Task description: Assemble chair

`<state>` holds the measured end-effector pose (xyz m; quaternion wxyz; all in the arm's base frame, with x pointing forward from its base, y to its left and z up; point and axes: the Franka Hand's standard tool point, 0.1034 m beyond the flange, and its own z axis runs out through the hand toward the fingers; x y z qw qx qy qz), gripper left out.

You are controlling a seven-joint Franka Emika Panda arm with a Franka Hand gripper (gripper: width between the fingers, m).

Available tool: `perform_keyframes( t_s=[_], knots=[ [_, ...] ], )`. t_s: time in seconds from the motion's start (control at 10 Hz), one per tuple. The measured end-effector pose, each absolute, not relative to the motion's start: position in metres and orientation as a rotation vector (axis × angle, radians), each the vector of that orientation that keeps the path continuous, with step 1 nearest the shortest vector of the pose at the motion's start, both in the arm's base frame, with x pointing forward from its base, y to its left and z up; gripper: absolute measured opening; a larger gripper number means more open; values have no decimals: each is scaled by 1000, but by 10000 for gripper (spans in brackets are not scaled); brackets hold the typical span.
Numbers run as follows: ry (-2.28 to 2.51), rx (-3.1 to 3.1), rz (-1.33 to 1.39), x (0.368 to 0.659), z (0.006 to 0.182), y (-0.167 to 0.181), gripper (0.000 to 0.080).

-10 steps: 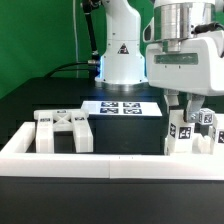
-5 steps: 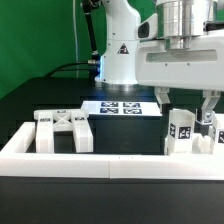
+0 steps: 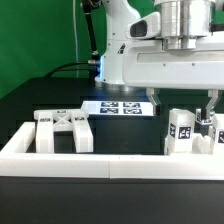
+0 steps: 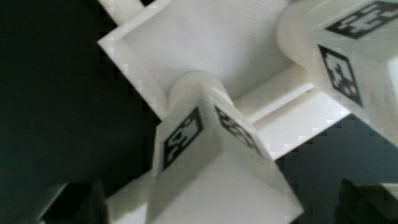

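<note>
The chair lies in loose white tagged parts inside the border wall. A cross-braced frame (image 3: 64, 131) stands at the exterior view's left. An upright square post (image 3: 180, 133) and another tagged part (image 3: 215, 131) stand at its right. My gripper (image 3: 184, 104) hangs just above the post, open and empty, with one finger on each side of it. In the wrist view the tagged post (image 4: 210, 140) rises between the two dark fingertips (image 4: 79, 205) of the gripper (image 4: 222, 206). A flat white part (image 4: 157, 42) and another tagged block (image 4: 349, 58) lie beyond it.
The long low white border wall (image 3: 110, 161) runs along the front and up the left side. The marker board (image 3: 120, 107) lies flat behind the parts, in front of the robot's base (image 3: 120, 62). The table top is black.
The hand has turned about its vertical axis, so its wide side now faces the exterior camera with the fingers spread apart. The chair parts have not moved.
</note>
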<state>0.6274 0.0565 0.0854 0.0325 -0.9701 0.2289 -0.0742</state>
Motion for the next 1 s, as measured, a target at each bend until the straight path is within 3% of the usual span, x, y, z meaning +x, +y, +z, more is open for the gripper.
perform_keyframes(
  t_s=[0.6,0.8,0.9,1.0],
  knots=[
    [-11,-3134,-260,631,88,53,649],
    [13,-3133,-260,631,88,53,393],
    [45,-3131,-260,631,88,53,393],
    [45,-3131,-260,631,88,53,289]
  ],
)
